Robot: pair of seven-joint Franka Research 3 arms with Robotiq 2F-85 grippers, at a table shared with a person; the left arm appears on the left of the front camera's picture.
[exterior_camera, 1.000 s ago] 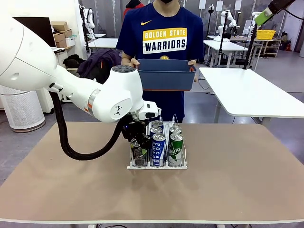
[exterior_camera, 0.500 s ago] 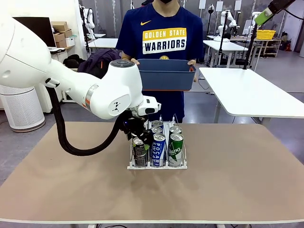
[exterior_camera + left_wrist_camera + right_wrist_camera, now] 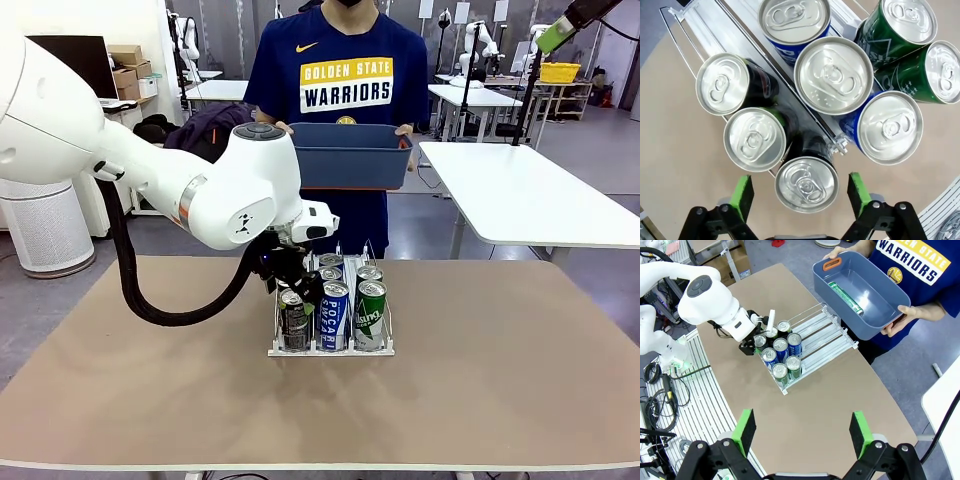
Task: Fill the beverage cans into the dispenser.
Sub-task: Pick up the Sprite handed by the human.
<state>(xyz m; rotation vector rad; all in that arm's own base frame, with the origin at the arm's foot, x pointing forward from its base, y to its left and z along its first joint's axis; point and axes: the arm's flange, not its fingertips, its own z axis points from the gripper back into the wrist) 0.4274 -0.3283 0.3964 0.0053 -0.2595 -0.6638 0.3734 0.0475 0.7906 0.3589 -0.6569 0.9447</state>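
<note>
Left gripper, wide, straddles a black can untouched — right gripper, wide, empty, overlooks a binned green can.

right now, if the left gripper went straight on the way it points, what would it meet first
The left gripper would meet the silver top of the black-and-green can sitting right between its open pads, in the outer lane of the dispenser. How far below is hard to judge.
</note>
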